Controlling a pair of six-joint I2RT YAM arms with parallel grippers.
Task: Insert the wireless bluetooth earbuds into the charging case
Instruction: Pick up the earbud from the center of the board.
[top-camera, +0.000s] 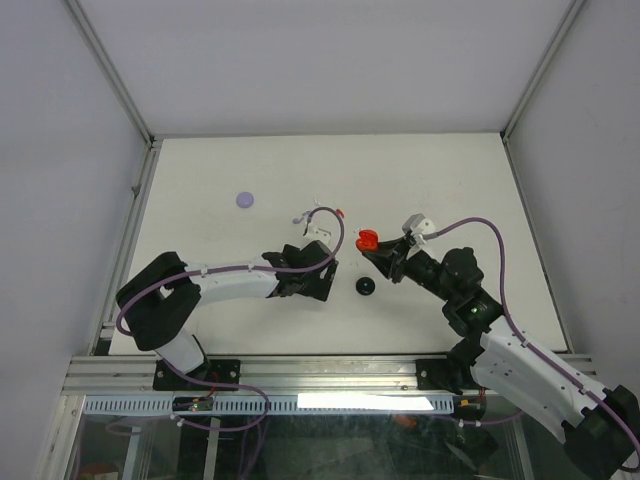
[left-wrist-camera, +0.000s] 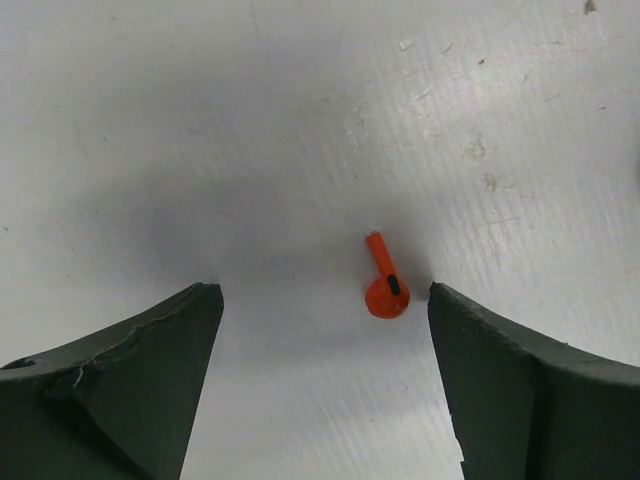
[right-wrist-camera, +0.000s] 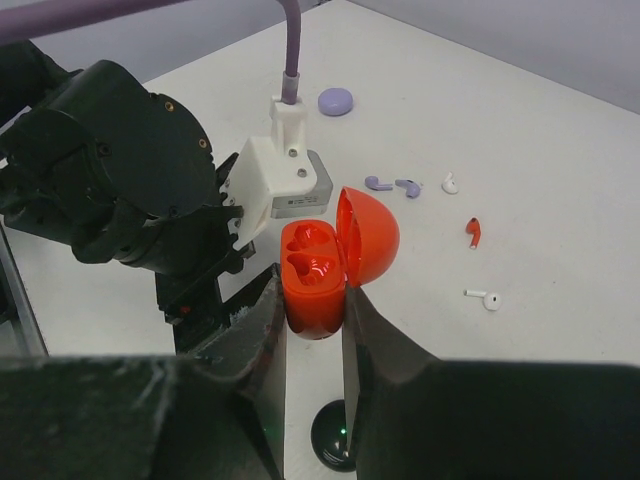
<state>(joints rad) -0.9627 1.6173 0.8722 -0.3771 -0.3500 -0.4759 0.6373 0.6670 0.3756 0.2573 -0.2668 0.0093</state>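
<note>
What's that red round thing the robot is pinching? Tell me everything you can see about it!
It is a small red charging case, shiny like smooth plastic and rounded like an egg. Its lid is flipped open to one side on a hinge. Inside are two hollows, both empty, with no earbuds in them. The case stands upright, pinched on both sides by the right arm's dark fingers. It seems held up above the white table, and nothing else touches it.
</note>
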